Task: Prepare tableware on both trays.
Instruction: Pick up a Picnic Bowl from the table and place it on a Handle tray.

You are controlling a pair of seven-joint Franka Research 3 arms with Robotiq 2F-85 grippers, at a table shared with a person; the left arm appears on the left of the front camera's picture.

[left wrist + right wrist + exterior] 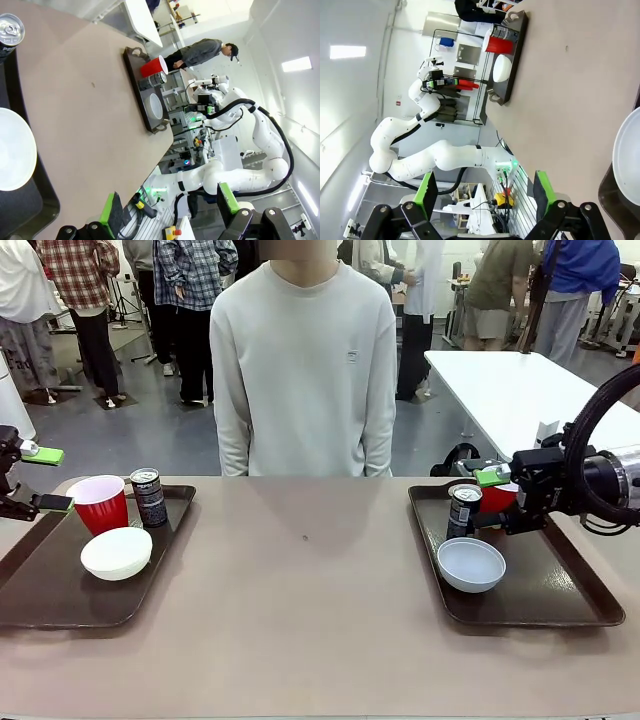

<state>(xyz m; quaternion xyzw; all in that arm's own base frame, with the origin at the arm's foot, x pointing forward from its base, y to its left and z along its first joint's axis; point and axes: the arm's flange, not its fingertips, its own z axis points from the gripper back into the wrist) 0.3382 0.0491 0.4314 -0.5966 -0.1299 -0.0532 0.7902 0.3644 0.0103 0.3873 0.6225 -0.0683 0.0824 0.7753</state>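
Observation:
The left tray [40, 585] holds a red cup [100, 502], a black can [149, 496] and the white bowl [116, 553]. My left gripper [45, 480] stands open at that tray's left edge, beside the cup, with nothing between its fingers [112, 210]. On the right tray [560, 590] are a black can [463, 510], the grey-blue bowl [471, 564] and a red cup [497, 497], partly hidden by my right gripper [490, 498]. That gripper is open; in its wrist view the gap between its fingers [427, 192] is empty, with the bowl [627, 160] at the right.
A person in a pale sweatshirt [303, 360] stands at the far side of the table, hands down. The brown tabletop [310, 580] lies bare between the trays. A white table [510, 390] stands behind at the right.

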